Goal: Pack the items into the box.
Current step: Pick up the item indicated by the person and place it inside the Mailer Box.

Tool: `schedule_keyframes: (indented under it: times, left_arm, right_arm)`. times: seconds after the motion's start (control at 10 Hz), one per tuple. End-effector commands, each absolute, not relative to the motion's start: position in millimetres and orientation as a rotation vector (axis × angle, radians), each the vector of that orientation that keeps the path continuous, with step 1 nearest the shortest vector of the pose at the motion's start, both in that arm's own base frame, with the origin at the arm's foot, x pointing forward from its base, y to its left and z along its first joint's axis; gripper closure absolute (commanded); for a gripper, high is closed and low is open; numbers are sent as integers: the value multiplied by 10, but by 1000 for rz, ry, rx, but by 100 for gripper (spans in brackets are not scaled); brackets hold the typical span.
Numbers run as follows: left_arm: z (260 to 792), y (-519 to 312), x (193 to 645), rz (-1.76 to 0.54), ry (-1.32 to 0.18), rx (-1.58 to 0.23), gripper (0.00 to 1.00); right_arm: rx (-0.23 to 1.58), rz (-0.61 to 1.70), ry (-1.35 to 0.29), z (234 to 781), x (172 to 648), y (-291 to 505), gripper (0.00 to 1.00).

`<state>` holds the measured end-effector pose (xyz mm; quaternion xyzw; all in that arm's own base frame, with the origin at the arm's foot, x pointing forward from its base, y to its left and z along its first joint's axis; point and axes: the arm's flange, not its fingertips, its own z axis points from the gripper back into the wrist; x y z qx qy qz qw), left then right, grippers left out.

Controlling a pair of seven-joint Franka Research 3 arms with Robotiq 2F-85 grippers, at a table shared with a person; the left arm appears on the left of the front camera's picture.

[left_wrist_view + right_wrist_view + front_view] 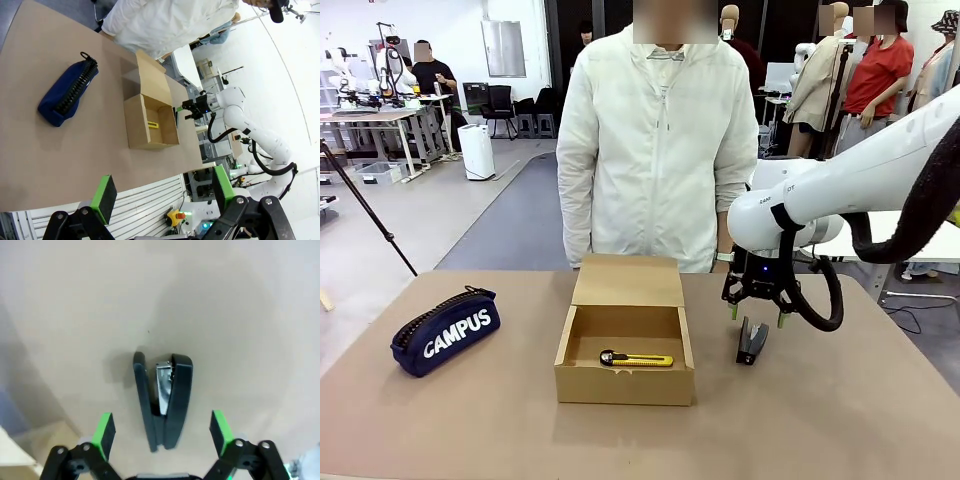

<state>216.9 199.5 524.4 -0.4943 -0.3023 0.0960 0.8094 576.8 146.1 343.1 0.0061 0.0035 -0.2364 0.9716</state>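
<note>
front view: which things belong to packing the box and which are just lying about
Job:
- box
- knife, already in the box
- stapler, on the table
- pencil case, on the table

Just about:
- tripod leg
- white floor unit
- chairs

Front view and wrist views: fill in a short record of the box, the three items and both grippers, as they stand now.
box: open on the table, lid flap raised at the far side
utility knife: lying inside the box
stapler: on the table, right of the box
pencil case: on the table, left of the box
right gripper: open, fingers either side of the stapler from above, no grip
left gripper: open, well above the table, empty
</note>
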Motion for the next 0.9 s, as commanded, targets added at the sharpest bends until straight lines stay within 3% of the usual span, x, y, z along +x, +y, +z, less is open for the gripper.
schedule_keyframes:
  times: [0.0, 0.8]
  left_arm:
    - [5250, 1997, 2169, 188, -666, -1069, 0]
    - [5250, 1997, 2169, 188, -666, -1069, 0]
  right_arm:
    - [-3, -724, -100, 3420, 5536, 1517, 0]
    - [32, -602, -45, 3067, 5589, 1446, 0]
